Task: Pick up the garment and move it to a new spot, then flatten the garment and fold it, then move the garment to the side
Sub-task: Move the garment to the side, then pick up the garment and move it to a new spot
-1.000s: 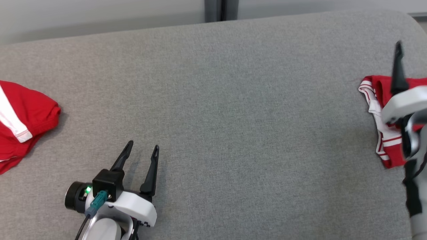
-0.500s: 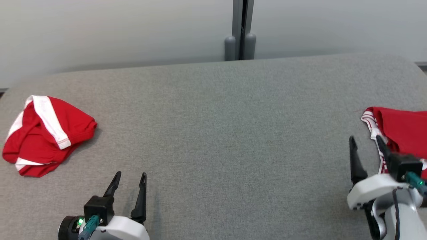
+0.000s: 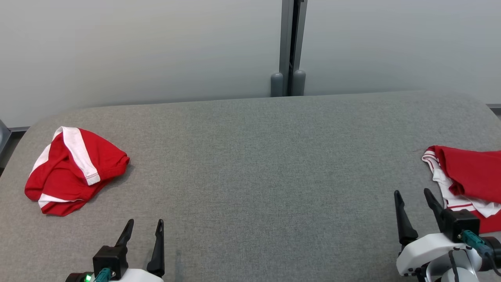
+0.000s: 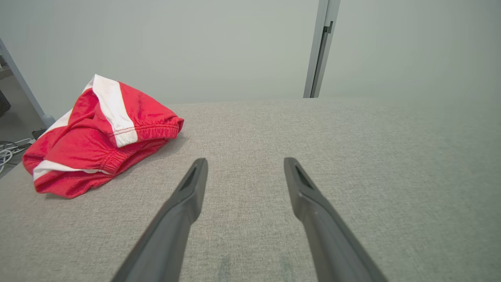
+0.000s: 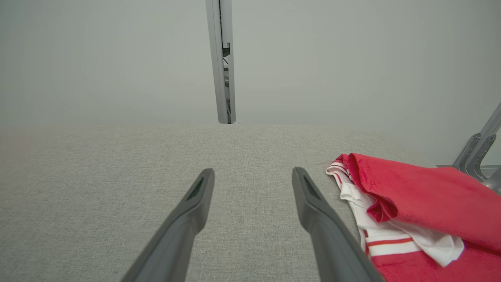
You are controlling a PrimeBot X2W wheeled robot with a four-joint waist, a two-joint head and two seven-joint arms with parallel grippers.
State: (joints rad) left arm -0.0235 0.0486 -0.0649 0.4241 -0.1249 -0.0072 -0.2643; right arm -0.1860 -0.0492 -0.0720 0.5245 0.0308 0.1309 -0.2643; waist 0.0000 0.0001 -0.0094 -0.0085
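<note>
A crumpled red garment with white stripes lies at the left end of the grey padded table; it shows up close in the left wrist view, left of my fingers. A second red and white garment lies at the right edge, also seen in the right wrist view. My left gripper is open and empty at the lower left. My right gripper is open and empty, just left of the right-hand garment and not touching it.
A pale wall with a grey vertical post stands behind the table's far edge. A grey metal frame leg shows past the table's right end. Cables lie on the floor beyond the left end.
The head camera has tilted up, bringing the wall and the whole left garment into view. My right gripper has drawn back from over the right garment to the lower right. Both stay open.
</note>
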